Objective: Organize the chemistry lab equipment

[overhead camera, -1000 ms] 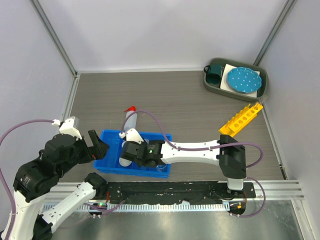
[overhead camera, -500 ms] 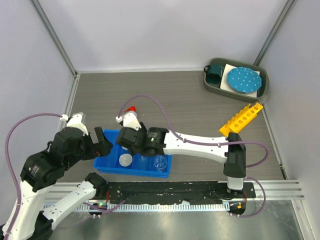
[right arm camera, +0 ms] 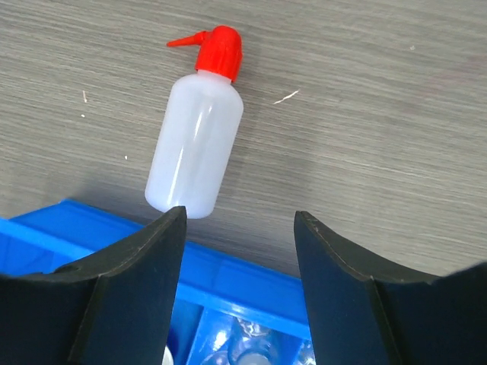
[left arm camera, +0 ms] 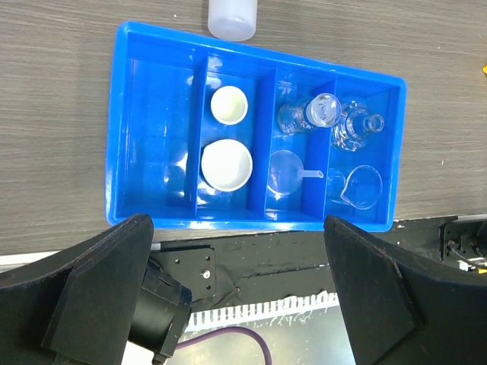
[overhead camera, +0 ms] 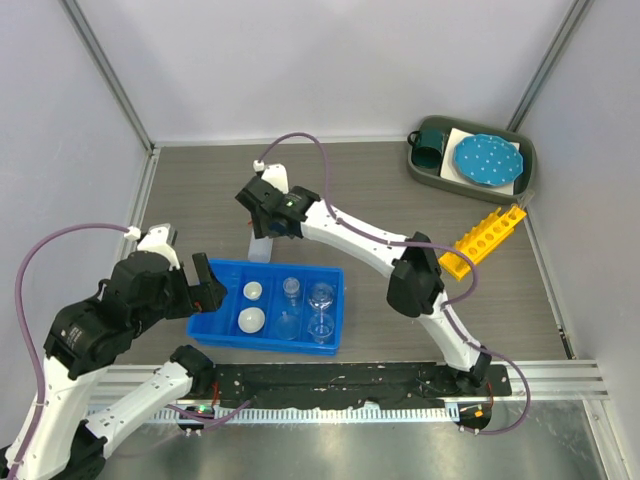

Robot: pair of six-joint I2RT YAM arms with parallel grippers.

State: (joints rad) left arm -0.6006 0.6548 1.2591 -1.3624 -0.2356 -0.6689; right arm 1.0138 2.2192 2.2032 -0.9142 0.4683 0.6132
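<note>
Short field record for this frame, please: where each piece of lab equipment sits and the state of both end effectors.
tray: blue tray, four compartments, leftmost one empty
dishes: two white dishes in the second compartment
glassware: clear glassware and a funnel in the two right compartments
bottle: squeeze bottle on the table just outside the tray's far wall, red cap pointing away
rack: yellow rack on the table at right, outside the tray
left end effector: open, empty, high beside the tray's left end
right end effector: open, empty, above the bottle
</note>
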